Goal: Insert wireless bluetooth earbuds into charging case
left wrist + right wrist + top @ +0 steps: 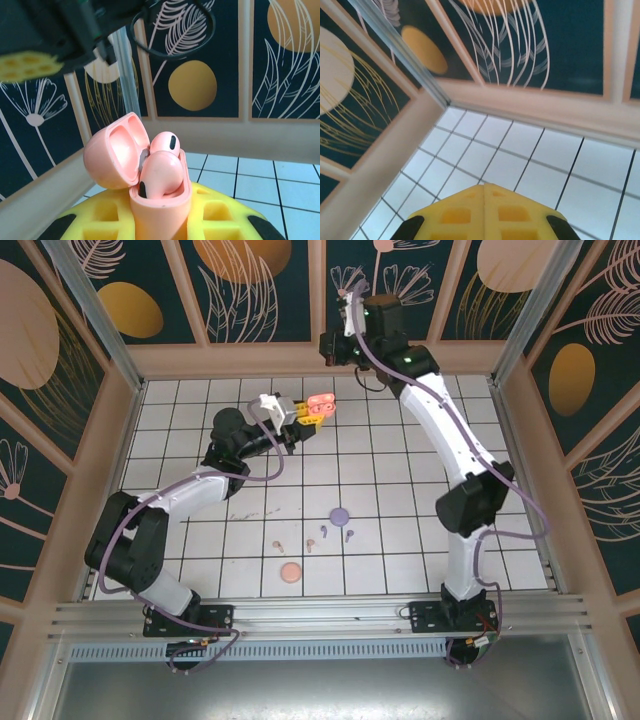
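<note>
Presently the left gripper (pixel 306 413) is clamped on the open pink case (pixel 161 212), held above the table (pixel 400 550). Both pink earbuds (pixel 161 172) sit in it but seem to ride high. The right gripper (pixel 484 210), fingers together on nothing, hangs near the back wall. If the buds are not fully seated, tilting the case or shutting the lid could pop one out.

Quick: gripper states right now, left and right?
Left gripper: closed on the open pink case.
Right gripper: closed, holding nothing.
</note>
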`<state>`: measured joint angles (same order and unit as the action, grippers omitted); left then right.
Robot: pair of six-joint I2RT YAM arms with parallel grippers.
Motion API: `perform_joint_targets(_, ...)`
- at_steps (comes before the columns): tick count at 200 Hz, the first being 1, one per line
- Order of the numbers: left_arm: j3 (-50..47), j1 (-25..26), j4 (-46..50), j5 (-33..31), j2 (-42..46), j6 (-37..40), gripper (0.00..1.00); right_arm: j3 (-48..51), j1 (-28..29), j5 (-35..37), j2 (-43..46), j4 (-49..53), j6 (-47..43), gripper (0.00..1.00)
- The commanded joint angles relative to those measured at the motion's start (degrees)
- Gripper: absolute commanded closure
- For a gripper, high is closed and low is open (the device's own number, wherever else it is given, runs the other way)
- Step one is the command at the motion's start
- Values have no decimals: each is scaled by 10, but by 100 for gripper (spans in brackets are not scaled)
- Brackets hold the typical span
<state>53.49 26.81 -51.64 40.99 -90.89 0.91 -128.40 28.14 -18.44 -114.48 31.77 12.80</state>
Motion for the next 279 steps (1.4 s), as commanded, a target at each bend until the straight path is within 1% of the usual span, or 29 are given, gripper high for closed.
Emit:
perform_joint_targets(1, 13, 0, 11, 9, -7, 22, 100, -37, 8, -34, -14, 92, -3, 100)
perform_joint_targets(23, 19, 0, 14, 3, -12, 25, 100, 3, 21, -24, 5, 97, -17, 100)
perform_joint_targets(51, 19, 1, 13, -1, -21, 25, 100, 81, 29, -22, 58, 92, -25, 100)
perform_joint_targets(59, 19, 1, 13, -4, -23, 25, 100, 103, 43, -21, 74, 92, -26, 100)
perform_joint_targets(81, 19, 1, 7, -14, -27, 22, 100, 154, 56, -17, 113, 99, -30, 100)
perform_joint_targets(102, 27, 1, 2, -18, -28, 21, 100, 210, 65, -6, 158, 82, -20, 100)
perform_joint_targets(120, 35, 1, -2, -17, -29, 18, 100, 246, 64, 6, 194, 58, -4, 100)
perform_joint_targets(160, 40, 1, -3, -24, -43, -4, 100, 332, 45, 82, 285, -29, 51, 100)
perform_joint_targets(182, 60, 1, 36, -31, -67, -26, 100, 405, 35, 101, 331, -77, 88, 100)
perform_joint_targets(185, 64, 1, 42, -33, -69, -32, 100, 416, 20, 106, 336, -81, 92, 100)
perform_joint_targets(192, 74, 1, 61, -35, -89, -45, 100, 441, 16, 119, 346, -90, 103, 100)
perform_joint_targets(208, 100, 0, 102, -44, -118, -90, 100, 498, 15, 152, 364, -110, 119, 92)
perform_joint_targets(228, 137, 1, 164, -62, -156, -155, 100, 566, 15, 186, 378, -134, 142, 77)
perform_joint_targets(239, 152, 0, 191, -67, -176, -184, 100, 596, 15, 190, 383, -147, 152, 75)
perform_joint_targets(252, 154, 1, 196, -70, -191, -210, 100, 625, 15, 200, 385, -159, 165, 73)
perform_joint_targets(262, 153, 0, 197, -76, -198, -225, 100, 641, 16, 200, 386, -170, 174, 70)
perform_joint_targets(279, 167, 0, 236, -99, -211, -239, 100, 659, 17, 201, 382, -178, 188, 68)
